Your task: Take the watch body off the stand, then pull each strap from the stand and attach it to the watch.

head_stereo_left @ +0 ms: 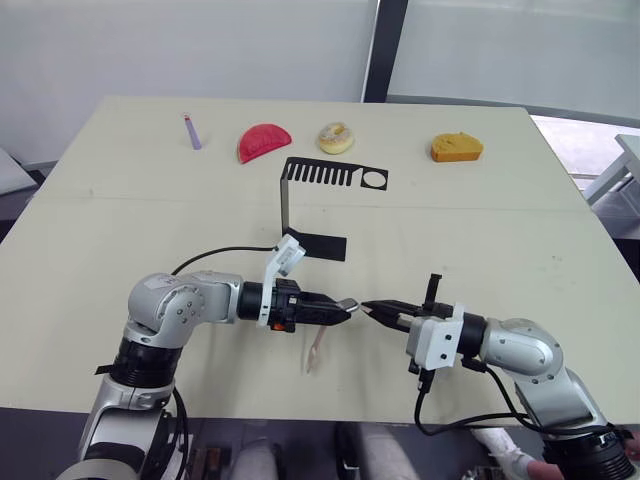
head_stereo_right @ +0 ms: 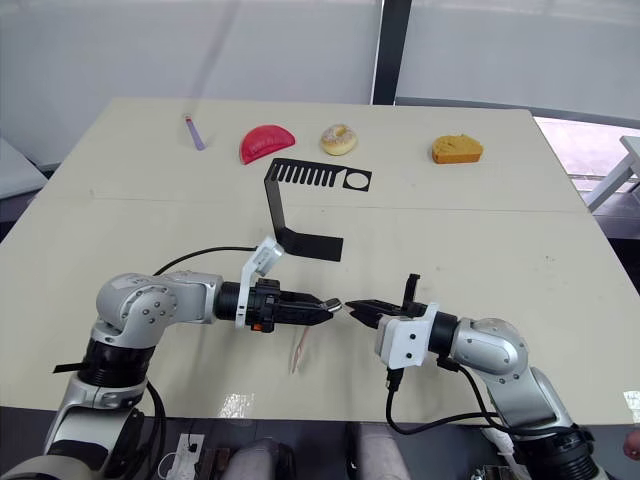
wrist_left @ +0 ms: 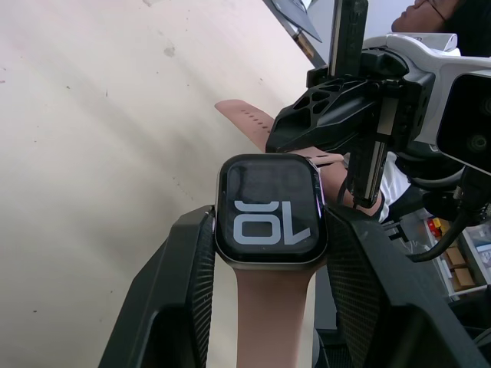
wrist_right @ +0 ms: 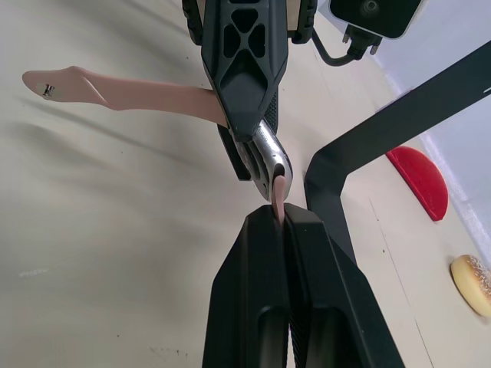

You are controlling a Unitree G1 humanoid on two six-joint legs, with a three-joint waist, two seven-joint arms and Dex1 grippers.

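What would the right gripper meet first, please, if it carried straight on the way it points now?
Most likely the small rounded-square watch body, clamped in the left gripper just ahead; the right gripper is already pinching a pale pink strap against it.

The right gripper (wrist_right: 281, 217) has its two black fingers pressed together on the thin end of a pale pink strap (wrist_right: 279, 193), which meets the rim of the watch body (wrist_right: 267, 157) (seen edge-on, its metal side gleaming). The left gripper (wrist_right: 247, 115) clamps that watch body from the far side. A second strap (wrist_right: 126, 92) runs out from behind the left gripper, above the beige table (wrist_right: 100, 253). Beside them rises the black stand (wrist_right: 368, 142). Farther off lie a red half-round piece (wrist_right: 418, 180) and a doughnut (wrist_right: 472, 282).
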